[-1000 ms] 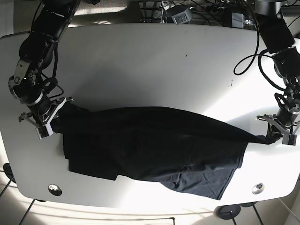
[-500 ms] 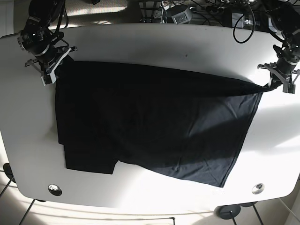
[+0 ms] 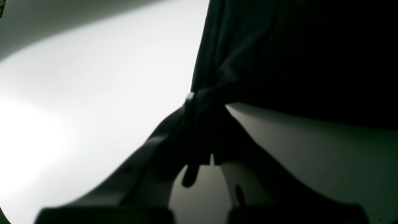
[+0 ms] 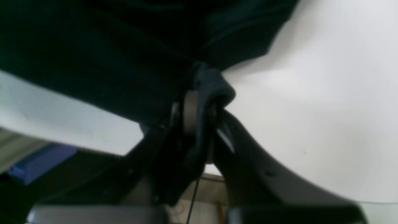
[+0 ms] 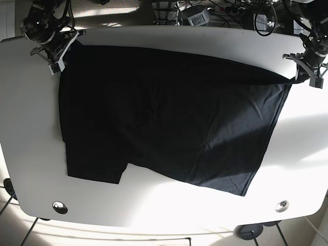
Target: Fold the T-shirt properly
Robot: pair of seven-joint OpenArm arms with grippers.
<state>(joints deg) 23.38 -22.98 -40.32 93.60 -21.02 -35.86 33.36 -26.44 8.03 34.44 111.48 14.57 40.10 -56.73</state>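
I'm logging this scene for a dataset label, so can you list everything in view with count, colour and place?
T-shirt: one, black, spread across the table, far edge lifted at both corners.
Table: one, white, fills the base view.
Round fittings: two, metallic, near corners of the table.
Cables and boxes: several, dark, behind the far edge.
Left gripper: one, dark, far corner on the base view's right, shut on the T-shirt.
Right gripper: one, dark, far corner on the base view's left, shut on the T-shirt.
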